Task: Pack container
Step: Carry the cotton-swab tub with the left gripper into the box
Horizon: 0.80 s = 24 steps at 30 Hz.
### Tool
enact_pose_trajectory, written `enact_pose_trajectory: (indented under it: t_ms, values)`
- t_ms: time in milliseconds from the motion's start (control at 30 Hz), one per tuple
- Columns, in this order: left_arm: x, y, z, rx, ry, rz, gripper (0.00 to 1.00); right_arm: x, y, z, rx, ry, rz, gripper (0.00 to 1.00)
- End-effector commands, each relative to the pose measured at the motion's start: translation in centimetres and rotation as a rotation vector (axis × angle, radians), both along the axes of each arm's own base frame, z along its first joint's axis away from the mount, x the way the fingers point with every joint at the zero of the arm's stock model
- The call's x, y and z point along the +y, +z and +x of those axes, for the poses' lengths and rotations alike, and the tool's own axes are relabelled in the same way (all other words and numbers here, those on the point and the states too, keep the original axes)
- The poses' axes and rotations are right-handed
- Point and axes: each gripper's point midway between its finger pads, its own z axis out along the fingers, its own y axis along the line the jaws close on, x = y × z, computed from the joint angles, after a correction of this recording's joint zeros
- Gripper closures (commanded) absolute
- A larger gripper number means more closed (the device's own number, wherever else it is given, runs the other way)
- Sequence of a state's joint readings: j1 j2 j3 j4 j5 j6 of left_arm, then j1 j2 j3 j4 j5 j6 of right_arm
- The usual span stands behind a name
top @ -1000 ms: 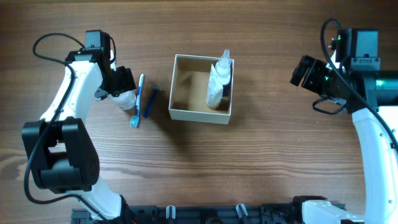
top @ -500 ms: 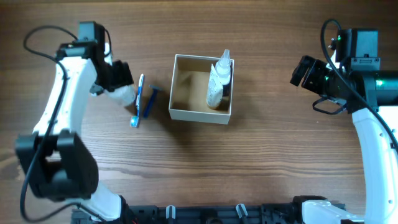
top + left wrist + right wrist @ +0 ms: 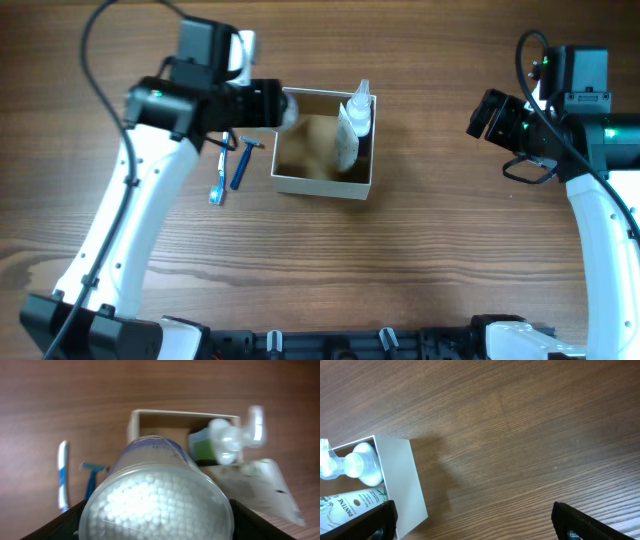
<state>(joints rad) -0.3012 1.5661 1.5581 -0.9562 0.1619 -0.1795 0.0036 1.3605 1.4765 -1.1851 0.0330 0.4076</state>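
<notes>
The cardboard box (image 3: 322, 183) sits near the middle of the wooden table (image 3: 430, 260), open side up, cream outside and tan inside. Against its right wall stand a white pump bottle (image 3: 360, 108) and a pale tube (image 3: 345, 145) that leans beside it; the right wrist view shows "PANTENE" printed on the tube. The left gripper (image 3: 276, 108) is up at the box's left wall, over the rim, and it is clamped on a clear round tub of cotton swabs (image 3: 155, 490), which fills most of the left wrist view with the box just beyond it. Only the dark edges of the fingers (image 3: 65, 522) show at either side of the tub. On the table just left of the box lie a blue and white toothbrush (image 3: 220, 172) and a blue razor (image 3: 240, 165), side by side and close together, the toothbrush partly under the left arm as seen from overhead. The right gripper (image 3: 483, 114) hangs well off to the right of the box, over bare wood. Its fingers (image 3: 377, 520) are spread wide apart with nothing between them, and the box's corner shows at the left edge of its view.
</notes>
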Motion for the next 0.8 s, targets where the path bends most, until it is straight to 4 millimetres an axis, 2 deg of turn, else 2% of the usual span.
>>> enact_pose_trajectory:
  t_ms: [0, 133, 200, 400, 500, 600, 767]
  values:
    - [-2.8, -0.4, 0.7, -0.044, -0.089, 0.039, 0.24, 0.1, -0.1, 0.1, 0.0, -0.011, 0.015, 0.0]
    - [-5.2, -2.8, 1.3, -0.019, -0.137, 0.049, 0.23, 0.1, -0.1, 0.1, 0.0, -0.011, 0.014, 0.0]
    - [-5.9, -4.6, 1.6, 0.014, -0.15, 0.061, 0.24, 0.1, -0.1, 0.1, 0.0, -0.011, 0.014, 0.0]
    - [-6.5, -9.7, 2.6, 0.111, -0.155, 0.098, 0.25, 0.1, -0.1, 0.1, 0.0, -0.011, 0.014, 0.0]
    - [-6.8, -11.6, 3.0, 0.138, -0.157, 0.107, 0.24, 0.1, -0.1, 0.1, 0.0, -0.011, 0.014, 0.0]
    - [-7.0, -12.7, 3.4, 0.147, -0.157, 0.111, 0.2, 0.1, -0.1, 0.1, 0.0, -0.012, 0.015, 0.0]
    - [-7.1, -12.5, 3.8, 0.131, -0.157, 0.105, 0.14, 0.1, -0.1, 0.1, 0.0, -0.012, 0.015, 0.0]
